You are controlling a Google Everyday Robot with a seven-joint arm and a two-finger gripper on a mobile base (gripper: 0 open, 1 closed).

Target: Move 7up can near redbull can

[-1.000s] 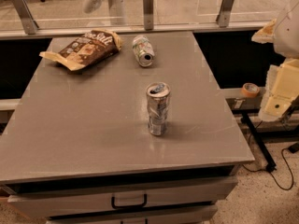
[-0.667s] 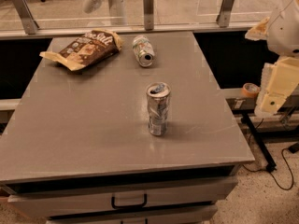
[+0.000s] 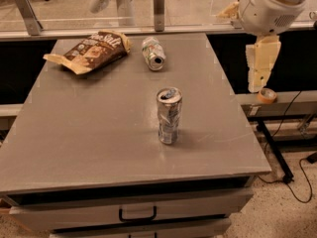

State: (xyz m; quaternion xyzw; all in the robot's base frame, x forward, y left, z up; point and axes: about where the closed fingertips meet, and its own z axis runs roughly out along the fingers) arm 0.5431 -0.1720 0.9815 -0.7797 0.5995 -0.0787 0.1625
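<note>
The 7up can (image 3: 153, 53) lies on its side at the back of the grey table (image 3: 89, 133), its open end facing the front. The redbull can (image 3: 169, 115) stands upright near the table's middle, dented at the waist. The two cans are well apart. My gripper (image 3: 260, 63) hangs from the white arm (image 3: 270, 6) at the upper right, beyond the table's right edge, above and to the right of both cans. It holds nothing that I can see.
A brown snack bag (image 3: 91, 51) lies at the back left of the table, left of the 7up can. A roll of tape (image 3: 267, 95) sits on a ledge right of the table. A glass rail (image 3: 158, 4) runs behind. Drawers (image 3: 136, 213) are below the front edge.
The arm and gripper have moved left, closer to the table's right edge. Both cans and the bag have stayed in place.
</note>
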